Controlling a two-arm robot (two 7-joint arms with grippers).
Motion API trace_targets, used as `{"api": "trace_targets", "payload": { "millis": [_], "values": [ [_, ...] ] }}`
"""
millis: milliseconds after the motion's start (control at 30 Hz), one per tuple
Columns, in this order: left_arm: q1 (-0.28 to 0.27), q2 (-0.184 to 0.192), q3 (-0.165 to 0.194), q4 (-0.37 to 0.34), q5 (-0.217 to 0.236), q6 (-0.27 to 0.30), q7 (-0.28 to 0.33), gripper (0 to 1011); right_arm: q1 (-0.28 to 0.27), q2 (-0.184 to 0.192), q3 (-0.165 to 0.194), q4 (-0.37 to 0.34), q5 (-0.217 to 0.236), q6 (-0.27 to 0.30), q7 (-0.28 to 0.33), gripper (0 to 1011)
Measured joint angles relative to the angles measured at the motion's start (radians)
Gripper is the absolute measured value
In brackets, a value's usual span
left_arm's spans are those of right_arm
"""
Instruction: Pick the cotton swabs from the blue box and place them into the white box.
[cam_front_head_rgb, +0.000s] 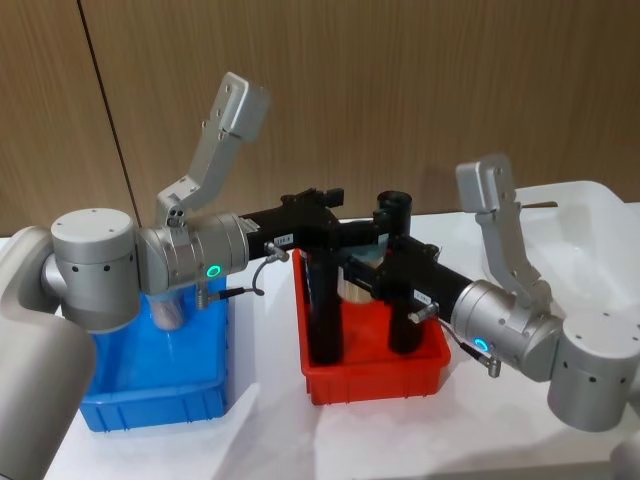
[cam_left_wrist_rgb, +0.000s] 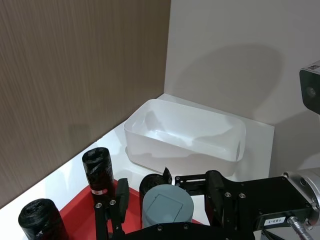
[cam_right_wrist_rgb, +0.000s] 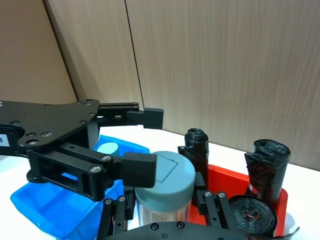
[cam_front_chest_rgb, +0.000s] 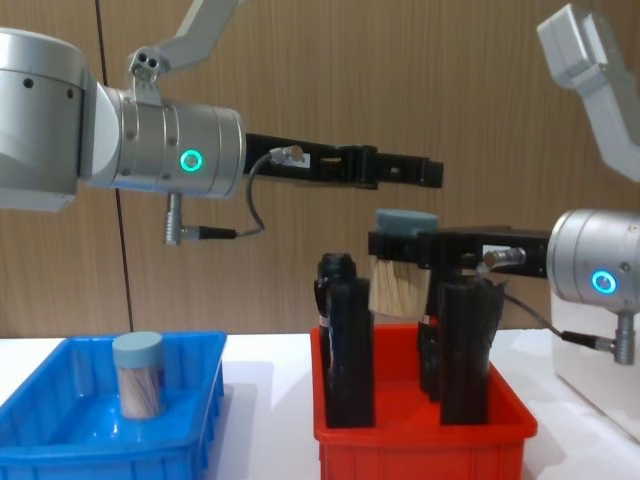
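We are holding one jar of the cotton swabs (cam_front_chest_rgb: 404, 268) in the right pincer (cam_front_chest_rgb: 392, 250), clenched on it above the red bin (cam_front_chest_rgb: 420, 440), close to the black bag rolls. The left pincer (cam_front_chest_rgb: 425, 170) is hanging released just over the lid. A second jar (cam_front_chest_rgb: 138, 375) is standing in the blue box (cam_front_chest_rgb: 60, 455). We think the right arm should be rising first, to clear the roll tops and the left fingers. Then it should be crossing the open room to the white box (cam_front_head_rgb: 590, 215).

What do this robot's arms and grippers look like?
Both arms are silver-grey with thick cylindrical joints. The left arm has a green lit ring, the right arm a blue one, and each carries a thin black cable at the wrist. The left gripper and right gripper are black, flat-plated, with small white labels.
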Motion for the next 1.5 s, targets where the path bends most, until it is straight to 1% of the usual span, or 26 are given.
{"api": "trace_targets", "payload": {
  "millis": [333,567,933,1267,1500],
  "values": [
    [0.0,0.0,0.0,0.0,0.0,0.0,0.0,1004,-0.01,0.018,0.017,0.008,0.006,-0.009,-0.032,682],
    [0.0,0.0,0.0,0.0,0.0,0.0,0.0,1004,-0.02,0.045,0.046,0.013,0.017,-0.019,-0.067,682],
    [0.0,0.0,0.0,0.0,0.0,0.0,0.0,1004,-0.031,0.097,0.109,0.017,0.036,-0.041,-0.132,682],
    [0.0,0.0,0.0,0.0,0.0,0.0,0.0,1004,-0.032,0.139,0.161,0.029,0.04,-0.063,-0.185,682],
    [0.0,0.0,0.0,0.0,0.0,0.0,0.0,1004,-0.025,0.154,0.18,0.05,0.029,-0.079,-0.207,682]
  ]
}}
